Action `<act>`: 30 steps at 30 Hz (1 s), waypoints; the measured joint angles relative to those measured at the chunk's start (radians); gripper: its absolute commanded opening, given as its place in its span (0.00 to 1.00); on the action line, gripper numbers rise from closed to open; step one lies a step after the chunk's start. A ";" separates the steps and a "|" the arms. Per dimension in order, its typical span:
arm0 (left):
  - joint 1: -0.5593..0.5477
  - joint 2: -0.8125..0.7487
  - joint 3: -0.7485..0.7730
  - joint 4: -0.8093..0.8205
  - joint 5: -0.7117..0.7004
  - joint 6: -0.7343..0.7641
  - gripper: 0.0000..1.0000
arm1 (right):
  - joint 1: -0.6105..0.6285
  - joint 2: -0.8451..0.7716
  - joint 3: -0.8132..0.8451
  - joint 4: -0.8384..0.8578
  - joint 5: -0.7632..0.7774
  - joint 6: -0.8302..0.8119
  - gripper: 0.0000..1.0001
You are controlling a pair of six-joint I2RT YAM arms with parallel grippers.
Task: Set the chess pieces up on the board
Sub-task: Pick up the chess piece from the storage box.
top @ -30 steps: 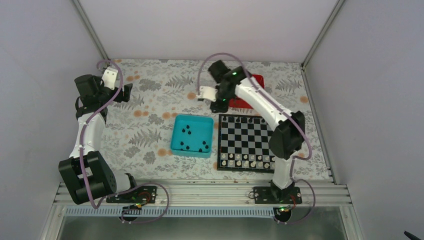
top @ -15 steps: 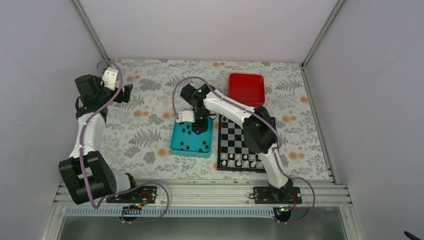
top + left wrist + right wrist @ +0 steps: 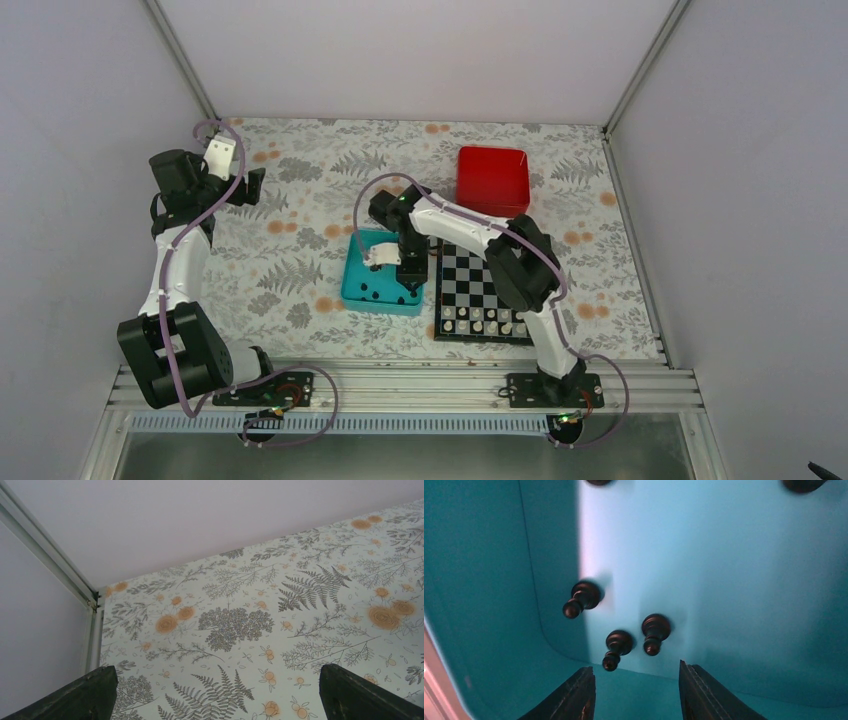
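Holds left gripper (image 3: 216, 669) spread wide, empty, above fern-print tablecloth (image 3: 235, 625) at far left. Dips right gripper (image 3: 635, 667) into teal tray (image 3: 352, 285) at centre, jaws parted on nothing, just short of three black chess pieces (image 3: 618, 642), probably pawns. Shows board (image 3: 470, 290) just right of tray.

Cropped by the top edge of the right wrist view: two chess pieces (image 3: 801, 484), bases only. Cropped by the bottom edge there: both fingers of the right hand (image 3: 635, 670); likewise those of the left hand (image 3: 218, 667) in its own view. From above, masked by the right arm (image 3: 470, 225): far edge and right side of the board (image 3: 462, 285), far right part of the teal tray (image 3: 352, 296). Too small to tell by kind: pale pieces (image 3: 475, 325).
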 measured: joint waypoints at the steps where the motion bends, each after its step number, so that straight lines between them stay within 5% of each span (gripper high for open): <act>1: 0.000 0.000 0.000 0.000 0.000 0.000 1.00 | 0.000 -0.008 -0.022 0.002 0.004 0.005 0.45; 25: 0.004 0.000 0.000 0.000 0.000 0.000 1.00 | 0.000 0.004 -0.054 0.072 0.006 0.019 0.33; 30: 0.004 0.000 0.000 0.000 0.000 0.000 1.00 | 0.000 0.005 -0.050 0.074 0.003 0.017 0.18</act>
